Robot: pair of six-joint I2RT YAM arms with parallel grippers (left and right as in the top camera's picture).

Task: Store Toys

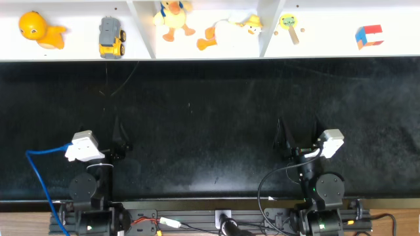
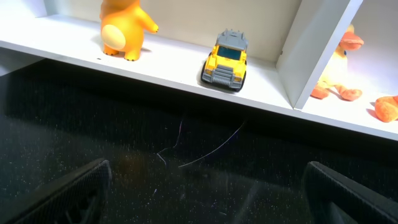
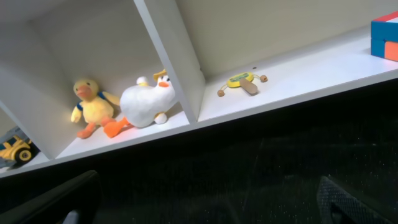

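All the toys sit in a white shelf [image 1: 210, 54] along the far edge of the black table. Its left bay holds an orange duck figure [image 1: 39, 29] [image 2: 124, 28] and a yellow and grey toy truck [image 1: 111, 37] [image 2: 227, 60]. In the middle bay sit a yellow plush duck [image 1: 173, 17] [image 3: 92, 107] and a white plush goose [image 1: 230, 31] [image 3: 144, 102]. The right bay holds a small green wooden toy [image 1: 289, 26] [image 3: 242, 82] and a red and blue block [image 1: 369, 37] [image 3: 385, 37]. My left gripper [image 1: 119, 133] [image 2: 205, 186] and right gripper [image 1: 296, 133] [image 3: 205, 199] stand open and empty near the table's front.
The black table top [image 1: 210, 118] stretches bare between the grippers and the shelf. White dividers [image 2: 314, 50] [image 3: 171, 50] split the shelf into bays. A blue cable [image 1: 39, 177] loops by the left arm's base.
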